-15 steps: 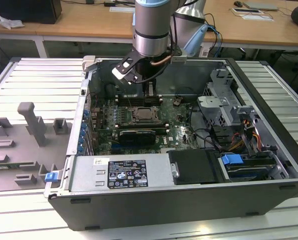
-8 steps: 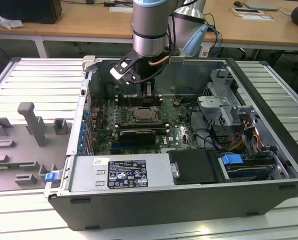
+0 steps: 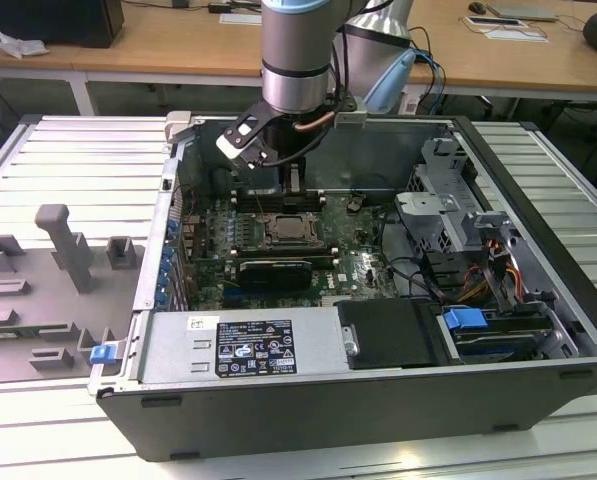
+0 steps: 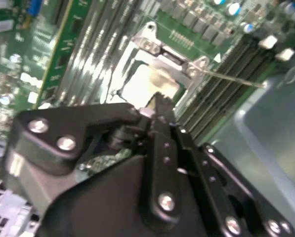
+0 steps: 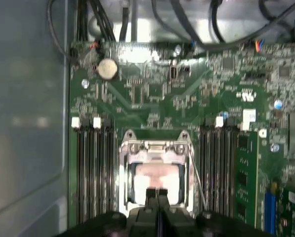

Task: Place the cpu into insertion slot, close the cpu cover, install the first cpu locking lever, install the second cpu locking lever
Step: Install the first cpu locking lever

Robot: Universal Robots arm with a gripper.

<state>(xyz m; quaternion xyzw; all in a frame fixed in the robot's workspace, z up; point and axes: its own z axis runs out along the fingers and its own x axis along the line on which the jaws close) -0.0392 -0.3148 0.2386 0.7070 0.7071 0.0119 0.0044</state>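
The tool [image 5: 157, 195] was clenched, its two fingertips pressed together on nothing, close over the near edge of the one cpu [image 5: 157, 177]. That cpu sat in the insertion slot [image 3: 290, 232], just ahead of the tips, with the single cpu cover [image 5: 156, 148] lying flat around it. One thin locking lever [image 5: 197, 180] slanted out beside the tool. Two banks of memory slots [image 5: 94, 168] flanked the tool, one on each side. One coin battery [image 5: 107, 68] sat well beyond.

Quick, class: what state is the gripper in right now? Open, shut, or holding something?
Gripper: shut, fingers pressed together with nothing between them, tips just above the cpu.
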